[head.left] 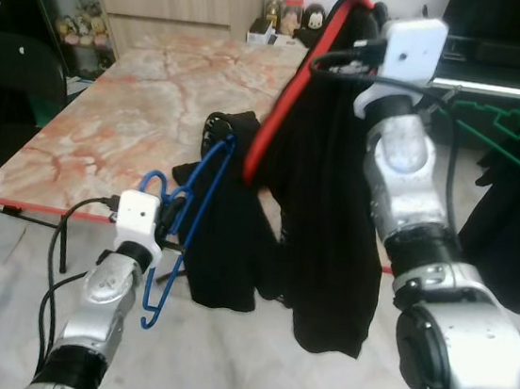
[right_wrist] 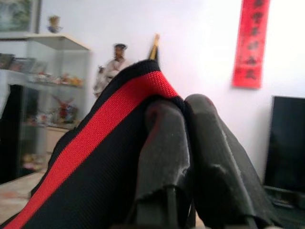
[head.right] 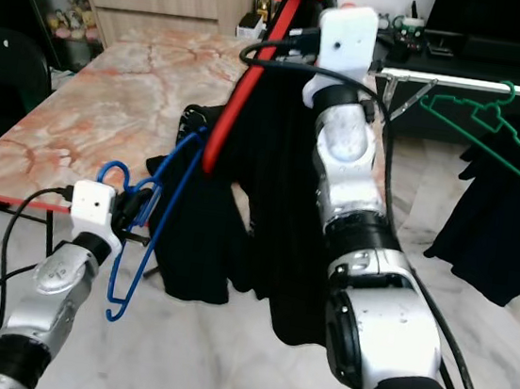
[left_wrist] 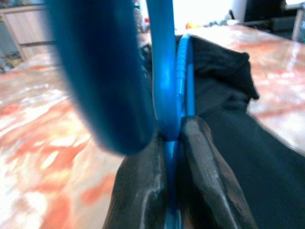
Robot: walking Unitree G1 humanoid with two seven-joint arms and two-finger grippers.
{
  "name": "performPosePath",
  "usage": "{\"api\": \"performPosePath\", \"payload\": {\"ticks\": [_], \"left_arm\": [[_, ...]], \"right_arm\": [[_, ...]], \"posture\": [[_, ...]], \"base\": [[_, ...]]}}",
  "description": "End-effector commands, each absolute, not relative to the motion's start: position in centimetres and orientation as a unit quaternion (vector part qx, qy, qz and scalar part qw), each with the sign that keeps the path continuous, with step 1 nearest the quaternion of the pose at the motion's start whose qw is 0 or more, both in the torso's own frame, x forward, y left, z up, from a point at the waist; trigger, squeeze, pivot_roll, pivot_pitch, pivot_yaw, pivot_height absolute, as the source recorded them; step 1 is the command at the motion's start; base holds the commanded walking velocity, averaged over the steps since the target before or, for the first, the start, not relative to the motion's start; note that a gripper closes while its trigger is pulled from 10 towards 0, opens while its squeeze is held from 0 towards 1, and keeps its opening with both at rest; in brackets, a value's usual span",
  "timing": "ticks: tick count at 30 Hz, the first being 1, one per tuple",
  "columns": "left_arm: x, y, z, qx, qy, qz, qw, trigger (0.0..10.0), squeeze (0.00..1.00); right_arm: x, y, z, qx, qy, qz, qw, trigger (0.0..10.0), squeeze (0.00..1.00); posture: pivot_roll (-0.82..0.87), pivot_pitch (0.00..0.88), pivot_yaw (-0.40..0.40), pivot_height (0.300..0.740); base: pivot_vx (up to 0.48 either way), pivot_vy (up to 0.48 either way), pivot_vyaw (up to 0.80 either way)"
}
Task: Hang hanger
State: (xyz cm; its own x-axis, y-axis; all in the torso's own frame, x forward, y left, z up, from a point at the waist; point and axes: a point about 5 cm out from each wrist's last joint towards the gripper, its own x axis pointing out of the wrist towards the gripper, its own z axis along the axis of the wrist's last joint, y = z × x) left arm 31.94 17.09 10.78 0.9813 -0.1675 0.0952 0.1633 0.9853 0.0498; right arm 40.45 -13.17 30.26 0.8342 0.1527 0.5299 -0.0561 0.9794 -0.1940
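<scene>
Mid-task, our left jaws [head.left: 174,211] pinched shut on the blue plastic hanger [head.left: 185,206] beside the marble table [head.left: 128,112]; right jaws [right_wrist: 186,119] clamped the red-trimmed black garment [head.left: 324,174] aloft. Next, presumably, threading hanger into garment.

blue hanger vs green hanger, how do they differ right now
The blue hanger is clamped in the left hand, low by the table edge; the green hanger hangs on the metal rail. The blue one is bare, in front of a black garment; the green one is bare too. Both are thin plastic hangers.
</scene>
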Motion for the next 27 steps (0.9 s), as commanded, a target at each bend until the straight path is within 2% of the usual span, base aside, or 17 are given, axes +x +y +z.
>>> {"api": "performPosePath", "payload": {"ticks": [1, 8, 14, 23, 27], "left_arm": [[31.7, 16.9, 9.7, 0.029, -0.018, -0.088, 0.996, 10.0, 0.0], [31.7, 17.0, 9.6, 0.029, -0.019, -0.086, 0.996, 10.0, 0.0], [31.6, 16.9, 9.4, 0.029, -0.015, -0.087, 0.996, 10.0, 0.0], [31.4, 17.1, 9.3, 0.031, -0.014, -0.084, 0.996, 10.0, 0.0], [31.3, 17.2, 9.2, 0.032, -0.012, -0.083, 0.996, 10.0, 0.0]], "right_arm": [[40.2, -12.3, 33.1, -0.083, -0.325, 0.065, 0.94, 10.0, 0.0], [40.4, -12.6, 35.6, -0.094, -0.34, 0.061, 0.934, 10.0, 0.0], [40.3, -13.2, 39.7, -0.087, -0.36, 0.046, 0.928, 10.0, 0.0], [40.3, -13.8, 41.3, -0.098, -0.355, 0.029, 0.929, 10.0, 0.0], [40.8, -14.4, 40.0, -0.106, -0.326, 0.015, 0.939, 10.0, 0.0]], "posture": [[0.03, 0.008, 0.031, 0.74], [0.02, 0.01, 0.029, 0.74], [0.01, 0.014, 0.026, 0.74], [0.02, 0.024, 0.022, 0.74], [0.02, 0.026, 0.023, 0.74]], "base": [[0.446, 0.0, 0.0], [0.449, 0.0, 0.0], [0.446, 0.0, 0.0], [0.447, 0.0, 0.0], [0.449, 0.0, 0.0]]}}
